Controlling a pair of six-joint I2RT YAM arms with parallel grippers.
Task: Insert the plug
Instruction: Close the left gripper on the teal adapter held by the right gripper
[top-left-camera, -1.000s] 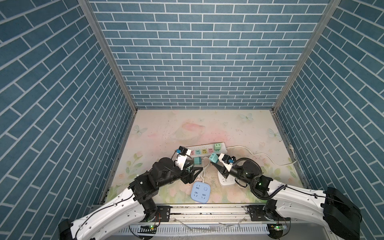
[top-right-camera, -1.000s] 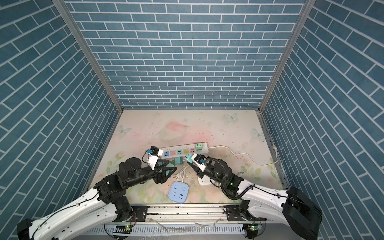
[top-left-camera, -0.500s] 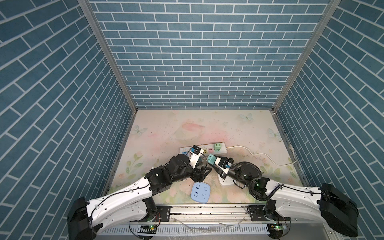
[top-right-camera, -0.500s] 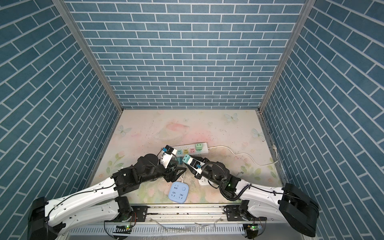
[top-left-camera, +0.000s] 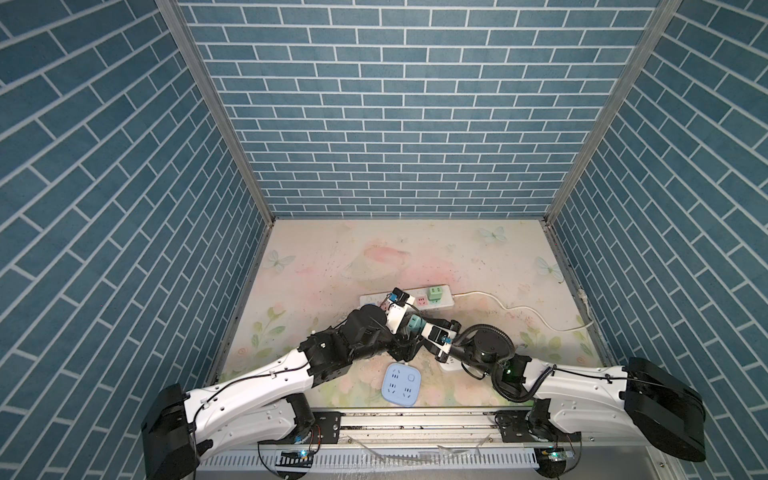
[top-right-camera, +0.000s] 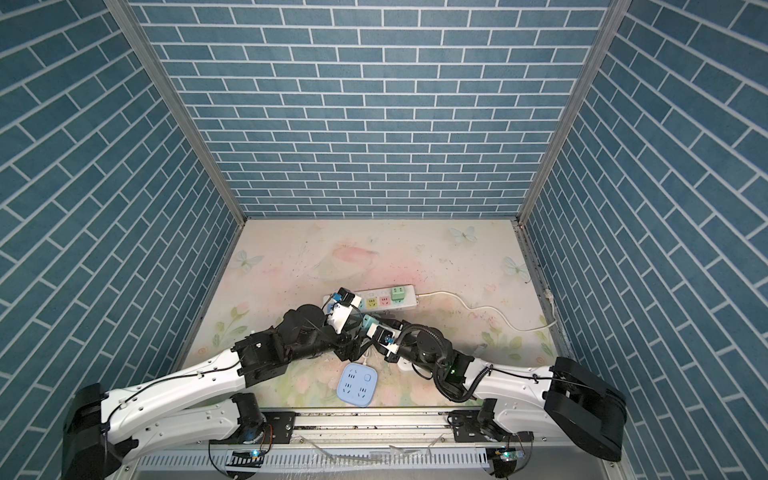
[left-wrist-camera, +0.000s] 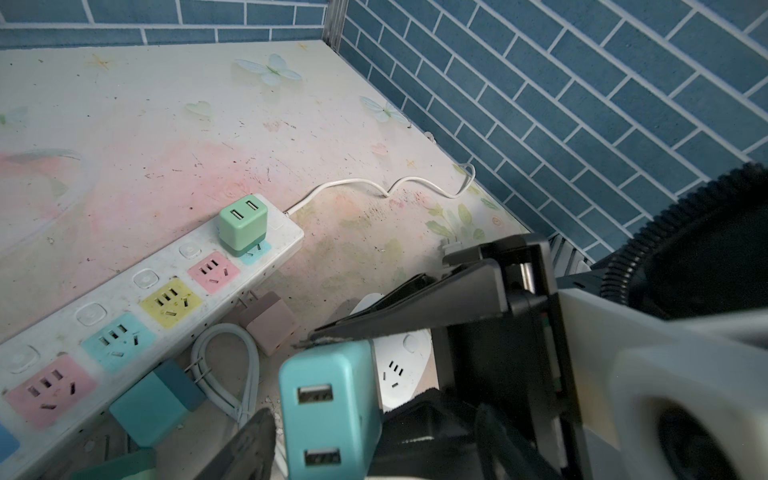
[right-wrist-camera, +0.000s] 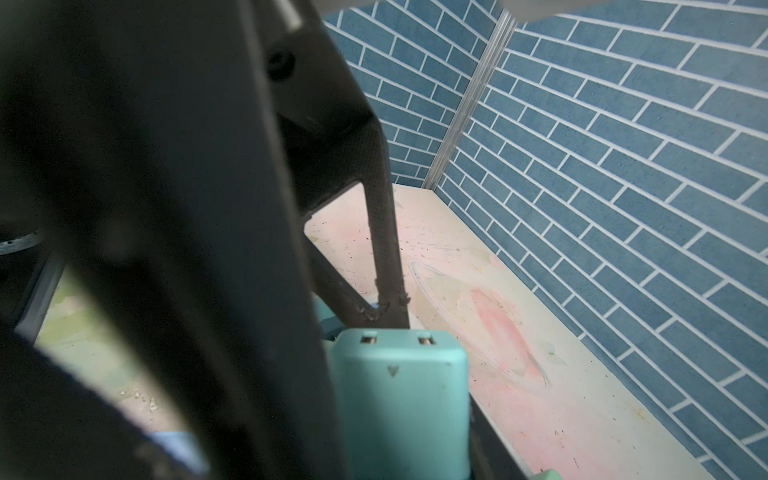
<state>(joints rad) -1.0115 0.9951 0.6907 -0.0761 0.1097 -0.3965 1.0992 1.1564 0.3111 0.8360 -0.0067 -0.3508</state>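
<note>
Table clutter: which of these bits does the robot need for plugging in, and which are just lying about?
In use: teal plug, held in the right claw; white power strip.

Lying about: pink plug, teal-and-navy plug, looped cable, blue socket block, white socket block, green charger already in the strip.

Back mat (top-left-camera: 415, 249) bare, power strip (top-left-camera: 371, 298) blocks middle

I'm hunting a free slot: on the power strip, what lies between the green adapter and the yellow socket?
One pink socket, with nothing plugged into it. The left wrist view shows this clearly.
</note>
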